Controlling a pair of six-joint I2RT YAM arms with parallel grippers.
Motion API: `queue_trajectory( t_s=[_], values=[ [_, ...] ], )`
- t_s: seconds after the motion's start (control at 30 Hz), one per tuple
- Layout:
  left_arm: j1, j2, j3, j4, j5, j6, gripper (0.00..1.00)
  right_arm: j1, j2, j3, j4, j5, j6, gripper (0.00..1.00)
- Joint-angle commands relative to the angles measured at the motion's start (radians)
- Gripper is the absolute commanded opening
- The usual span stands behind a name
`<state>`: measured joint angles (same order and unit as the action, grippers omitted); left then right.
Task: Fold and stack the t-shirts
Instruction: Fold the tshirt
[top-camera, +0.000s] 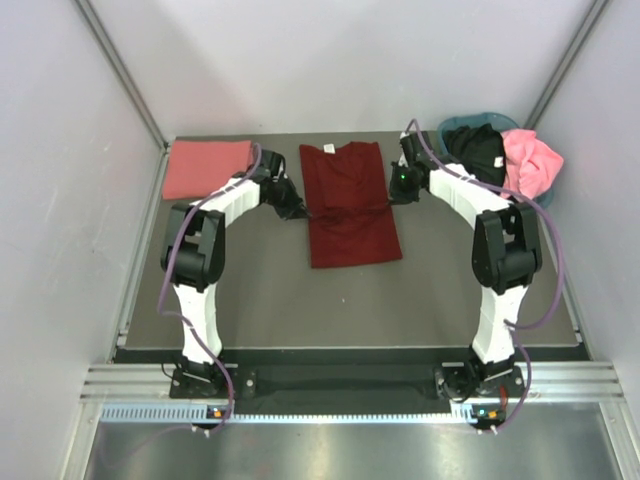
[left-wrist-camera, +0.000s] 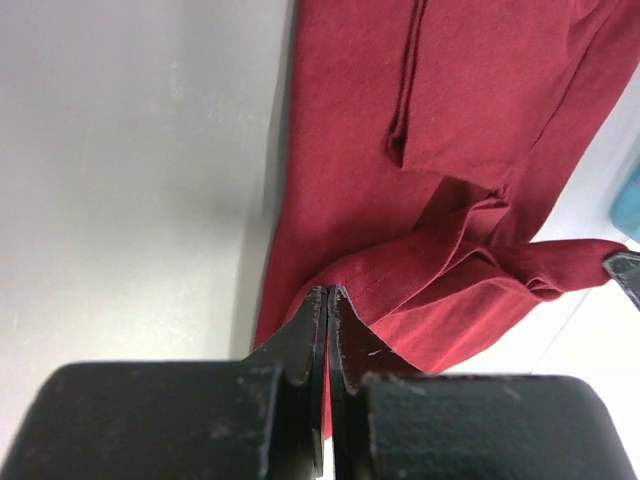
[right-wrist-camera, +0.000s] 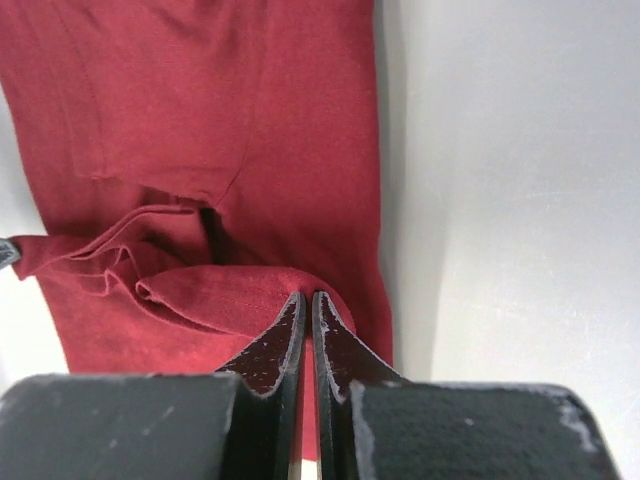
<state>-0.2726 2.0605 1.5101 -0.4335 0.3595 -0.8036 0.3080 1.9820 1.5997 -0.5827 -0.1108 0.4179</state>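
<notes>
The dark maroon t-shirt (top-camera: 348, 205) lies folded lengthwise in the middle of the table, collar at the far end. My left gripper (top-camera: 300, 211) is shut on its left edge; the pinched hem (left-wrist-camera: 400, 275) shows in the left wrist view at my gripper (left-wrist-camera: 330, 292). My right gripper (top-camera: 392, 194) is shut on its right edge, also in the right wrist view (right-wrist-camera: 305, 297), with the cloth (right-wrist-camera: 220, 150) bunched across the middle. A folded salmon-pink t-shirt (top-camera: 206, 167) lies at the far left. The black t-shirt (top-camera: 478, 150) and bright pink t-shirt (top-camera: 532, 163) hang from the basket.
The teal-blue basket (top-camera: 464, 123) stands at the far right corner against the wall. White walls close in the table (top-camera: 270, 300) on the left, back and right. The two arm bases stand on a rail at the near edge.
</notes>
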Motion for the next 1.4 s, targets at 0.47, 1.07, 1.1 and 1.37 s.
queue_trajectory(
  t_s=[0.47, 1.07, 1.1, 1.37],
  values=[
    [0.024, 0.073, 0.119, 0.001, 0.002, 0.011, 0.00, -0.036, 0.116, 0.134, 0.050, -0.047, -0.024, 0.00],
    [0.044, 0.139, 0.187, 0.036, 0.016, 0.009, 0.00, -0.046, 0.185, 0.224, 0.044, -0.052, -0.011, 0.01],
    [0.044, 0.141, 0.188, 0.038, 0.015, 0.007, 0.00, -0.049, 0.187, 0.227, 0.044, -0.052, -0.010, 0.01],
    [0.046, 0.151, 0.196, 0.059, 0.027, 0.011, 0.00, -0.058, 0.207, 0.238, 0.057, -0.052, 0.001, 0.01]
  ],
)
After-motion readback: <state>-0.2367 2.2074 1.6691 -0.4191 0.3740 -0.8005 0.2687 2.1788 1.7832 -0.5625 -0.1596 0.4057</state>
